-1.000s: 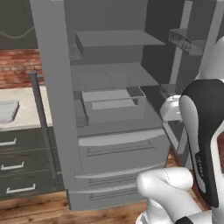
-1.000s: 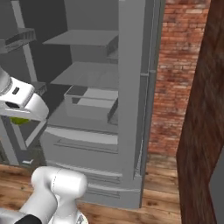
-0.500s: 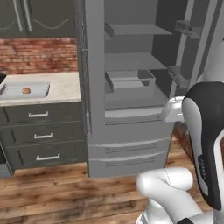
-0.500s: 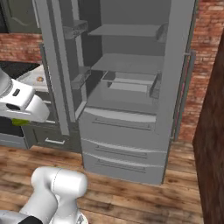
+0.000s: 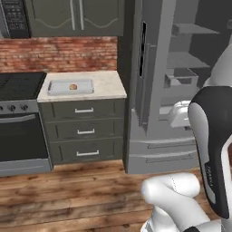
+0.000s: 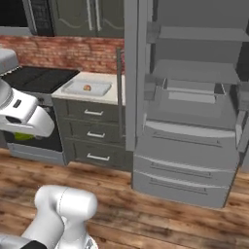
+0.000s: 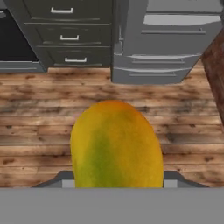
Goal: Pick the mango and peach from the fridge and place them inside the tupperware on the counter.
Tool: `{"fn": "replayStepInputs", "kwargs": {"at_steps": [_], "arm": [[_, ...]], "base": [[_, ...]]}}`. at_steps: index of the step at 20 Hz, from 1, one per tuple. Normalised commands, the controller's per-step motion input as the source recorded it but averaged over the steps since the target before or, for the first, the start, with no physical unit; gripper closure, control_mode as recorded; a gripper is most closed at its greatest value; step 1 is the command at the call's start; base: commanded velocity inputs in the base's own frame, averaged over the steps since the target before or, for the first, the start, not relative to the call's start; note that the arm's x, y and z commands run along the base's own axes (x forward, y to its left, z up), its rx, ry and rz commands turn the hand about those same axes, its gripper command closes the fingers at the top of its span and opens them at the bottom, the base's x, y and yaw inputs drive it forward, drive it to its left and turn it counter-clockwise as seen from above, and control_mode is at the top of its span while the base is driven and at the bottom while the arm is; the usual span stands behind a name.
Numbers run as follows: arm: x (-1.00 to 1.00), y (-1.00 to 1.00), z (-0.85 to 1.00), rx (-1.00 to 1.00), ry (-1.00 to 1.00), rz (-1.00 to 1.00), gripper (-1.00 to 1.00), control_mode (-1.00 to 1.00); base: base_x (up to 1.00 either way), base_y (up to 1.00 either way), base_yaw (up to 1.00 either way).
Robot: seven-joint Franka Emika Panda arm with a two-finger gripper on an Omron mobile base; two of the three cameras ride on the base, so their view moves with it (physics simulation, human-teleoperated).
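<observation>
Two fingers [image 7: 117, 177] are clamped on the mango [image 7: 116, 146], which fills the lower middle of the hand view with its long axis pointing away from the hand, yellow with a green streak and an orange top; only the fingers' grey edges peek out on either side of it. Below it lies the wooden floor [image 7: 43, 109], so the fruit is carried in the air and well clear of any surface. In the right base view the hand sits at the far left with a sliver of yellow-green under it, in front of the stove [image 6: 34, 78]. Farther out, the tupperware [image 5: 70, 86] rests on the counter [image 5: 106, 88] between the stove and the fridge [image 6: 194, 146], and a small orange-pink fruit, probably the peach [image 5: 73, 86], already lies inside it. The relation that matters next is this: the tray stands lower than the hand and ahead of it, past the drawer fronts [image 5: 84, 131], so my judgement is that the arm must reach forward before the mango can be let go over the tray. The fridge door [image 6: 130, 73] stands open beside the counter's end.
</observation>
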Motion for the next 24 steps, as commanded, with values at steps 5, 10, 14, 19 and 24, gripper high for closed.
{"fn": "replayStepInputs", "kwargs": {"at_steps": [5,10,14,19,24], "arm": [[0.0,0.0,0.0,0.0,0.0,0.0,1.0,1.0],[0.0,0.0,0.0,0.0,0.0,0.0,1.0,1.0],[0.0,0.0,0.0,0.0,0.0,0.0,1.0,1.0],[0.0,0.0,0.0,0.0,0.0,0.0,1.0,1.0],[0.0,0.0,0.0,0.0,0.0,0.0,1.0,1.0]], "base": [[0.54,0.99,0.0],[1.0,0.64,-0.17],[1.0,0.54,-0.22],[1.0,0.47,-0.07],[0.98,0.15,0.0]]}}
